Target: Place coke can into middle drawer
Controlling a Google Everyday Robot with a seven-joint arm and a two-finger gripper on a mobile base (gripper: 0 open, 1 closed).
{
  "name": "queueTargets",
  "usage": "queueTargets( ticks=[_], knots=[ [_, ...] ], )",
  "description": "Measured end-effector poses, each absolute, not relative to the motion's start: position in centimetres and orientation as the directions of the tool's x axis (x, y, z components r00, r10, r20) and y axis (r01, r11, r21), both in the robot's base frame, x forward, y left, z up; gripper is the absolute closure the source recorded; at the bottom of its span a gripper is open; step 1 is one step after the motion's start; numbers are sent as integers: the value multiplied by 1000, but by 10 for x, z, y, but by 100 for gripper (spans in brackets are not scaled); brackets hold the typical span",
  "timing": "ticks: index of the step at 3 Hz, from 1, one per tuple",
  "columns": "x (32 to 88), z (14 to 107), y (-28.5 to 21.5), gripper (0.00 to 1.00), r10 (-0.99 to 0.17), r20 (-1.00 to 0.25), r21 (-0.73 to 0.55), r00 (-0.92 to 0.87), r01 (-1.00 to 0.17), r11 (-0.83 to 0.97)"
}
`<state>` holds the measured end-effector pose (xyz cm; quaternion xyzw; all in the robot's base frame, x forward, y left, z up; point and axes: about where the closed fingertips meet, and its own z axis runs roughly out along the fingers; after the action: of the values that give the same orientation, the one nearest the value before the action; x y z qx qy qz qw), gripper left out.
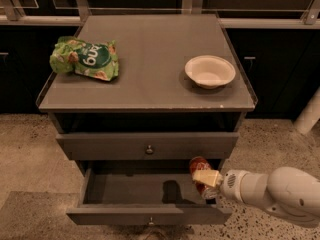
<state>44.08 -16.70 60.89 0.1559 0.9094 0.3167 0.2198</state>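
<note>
The coke can [199, 166] is a small red can held tilted in my gripper [207, 180], which is shut on it. The white arm reaches in from the lower right. The can hangs over the right end of the open middle drawer [150, 215], a wide shallow grey drawer pulled out towards the camera, with its knob at the front edge. The can's shadow falls on the drawer floor to its left. The identical grey drawer above it [147, 145] is closed.
A green crisp bag [85, 59] lies at the left of the grey cabinet top [145, 81]. A white bowl [209, 71] sits at the right of it. Dark cabinets stand behind, and the floor is speckled stone.
</note>
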Motion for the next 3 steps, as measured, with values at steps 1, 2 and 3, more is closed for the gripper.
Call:
queueTargets(
  ticks=[1, 2, 3],
  knots=[
    [460, 569, -150, 100, 467, -288, 665, -836, 176, 725],
    [465, 564, -153, 100, 483, -296, 664, -824, 187, 724],
    [465, 559, -159, 100, 509, -290, 659, -811, 217, 721]
  ],
)
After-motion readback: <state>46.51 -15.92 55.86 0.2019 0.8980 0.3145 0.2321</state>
